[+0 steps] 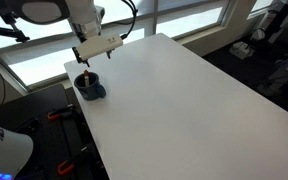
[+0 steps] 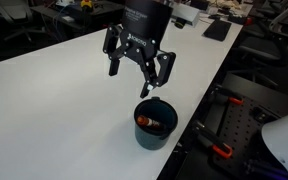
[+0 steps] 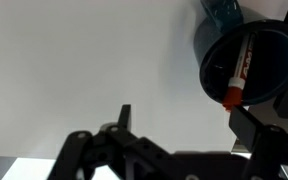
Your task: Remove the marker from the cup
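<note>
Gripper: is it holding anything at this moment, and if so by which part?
Nothing is held. The gripper hangs open, clear of the cup, and the marker lies inside the cup, untouched.

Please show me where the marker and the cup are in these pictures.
marker point(image 3: 243, 68): wrist view, on the middle of its barrel.
cup point(image 2: 154, 140): in an exterior view, on its outer wall below the rim.
</note>
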Controlling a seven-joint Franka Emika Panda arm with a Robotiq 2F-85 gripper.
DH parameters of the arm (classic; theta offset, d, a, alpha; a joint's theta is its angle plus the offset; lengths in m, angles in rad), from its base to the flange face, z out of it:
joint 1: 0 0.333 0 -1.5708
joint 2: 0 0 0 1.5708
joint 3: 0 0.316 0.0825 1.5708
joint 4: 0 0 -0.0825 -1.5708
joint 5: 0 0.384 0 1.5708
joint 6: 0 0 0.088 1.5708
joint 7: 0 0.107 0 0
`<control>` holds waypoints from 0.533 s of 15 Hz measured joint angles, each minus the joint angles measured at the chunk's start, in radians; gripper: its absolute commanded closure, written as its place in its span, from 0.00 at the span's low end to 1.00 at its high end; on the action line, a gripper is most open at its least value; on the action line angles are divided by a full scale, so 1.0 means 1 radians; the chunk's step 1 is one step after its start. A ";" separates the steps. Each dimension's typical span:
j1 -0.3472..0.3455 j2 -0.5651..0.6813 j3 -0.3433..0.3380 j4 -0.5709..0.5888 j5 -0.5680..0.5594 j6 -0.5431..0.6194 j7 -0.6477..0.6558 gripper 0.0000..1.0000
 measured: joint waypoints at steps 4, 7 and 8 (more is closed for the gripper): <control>0.008 0.059 0.005 0.042 0.050 0.001 0.006 0.00; 0.023 0.129 0.020 0.088 0.095 0.001 0.008 0.00; 0.028 0.149 0.023 0.099 0.097 0.001 0.012 0.00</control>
